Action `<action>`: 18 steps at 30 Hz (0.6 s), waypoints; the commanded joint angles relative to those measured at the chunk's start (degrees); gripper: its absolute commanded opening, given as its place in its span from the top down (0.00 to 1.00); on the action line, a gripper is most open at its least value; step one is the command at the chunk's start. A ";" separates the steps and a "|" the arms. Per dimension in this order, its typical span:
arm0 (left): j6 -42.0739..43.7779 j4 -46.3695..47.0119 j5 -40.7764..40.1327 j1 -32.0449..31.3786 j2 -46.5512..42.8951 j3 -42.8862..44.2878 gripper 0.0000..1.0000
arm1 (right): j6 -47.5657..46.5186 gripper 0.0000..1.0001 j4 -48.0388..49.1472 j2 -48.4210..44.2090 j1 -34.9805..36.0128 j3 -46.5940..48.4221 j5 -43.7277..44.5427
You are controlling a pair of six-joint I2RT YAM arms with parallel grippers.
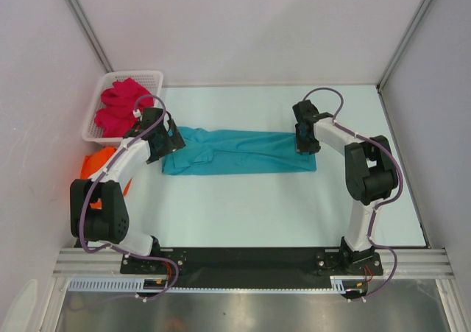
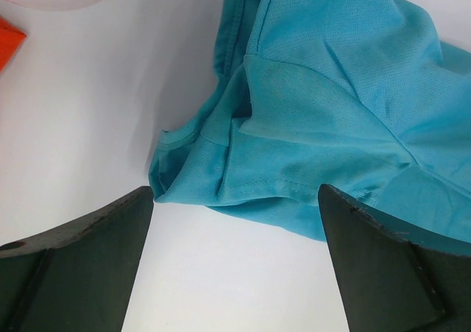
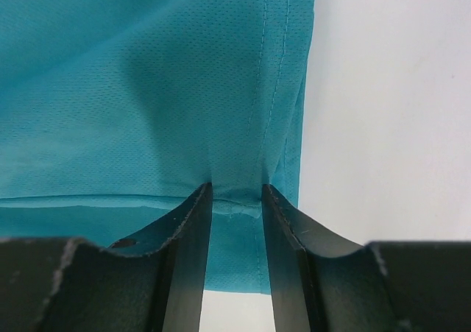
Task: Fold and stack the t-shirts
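Across the tabletop lies the teal t-shirt, a long strip seemingly awaiting its crosswise fold. Over its sleeve end the left gripper hovers spread wide and likely must close next. The right gripper, narrowed, straddles the hem; whether it pinches I cannot tell.

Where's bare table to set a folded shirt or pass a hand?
Near strip between teal t-shirt and the arm bases: bare, widest. Far strip between that shirt and back wall, right of the basket: bare, narrower. Crowded: left edge, with basket, orange t-shirt and left arm.
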 commanded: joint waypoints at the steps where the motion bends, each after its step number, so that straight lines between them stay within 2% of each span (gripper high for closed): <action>1: 0.91 1.69 0.82 0.27 -0.99 -0.24 0.00 | 0.62 0.62 1.56 -1.49 0.02 -1.92 1.23; 5: 0.99 1.69 1.08 0.36 -0.90 -0.24 0.00 | 0.88 0.62 2.00 -1.32 0.02 -2.97 0.97; 9: 1.00 1.69 1.09 0.27 -0.90 -0.15 0.00 | 0.79 0.71 2.44 -1.14 0.11 -3.15 0.44; 10: 1.00 1.69 1.09 0.27 -0.90 -0.15 0.00 | 0.79 0.75 2.44 -1.23 0.11 -3.15 0.35; 11: 1.00 1.78 1.00 0.35 -0.90 -0.15 0.00 | 0.62 0.90 2.35 -1.23 0.11 -3.07 0.26; 12: 1.00 1.78 1.08 0.27 -0.90 -0.24 0.00 | 0.53 0.99 2.26 -1.40 0.11 -2.98 0.18; 18: 1.00 1.78 1.26 0.35 -1.16 -0.24 0.00 | -0.26 1.00 1.47 -3.25 0.11 -2.54 0.96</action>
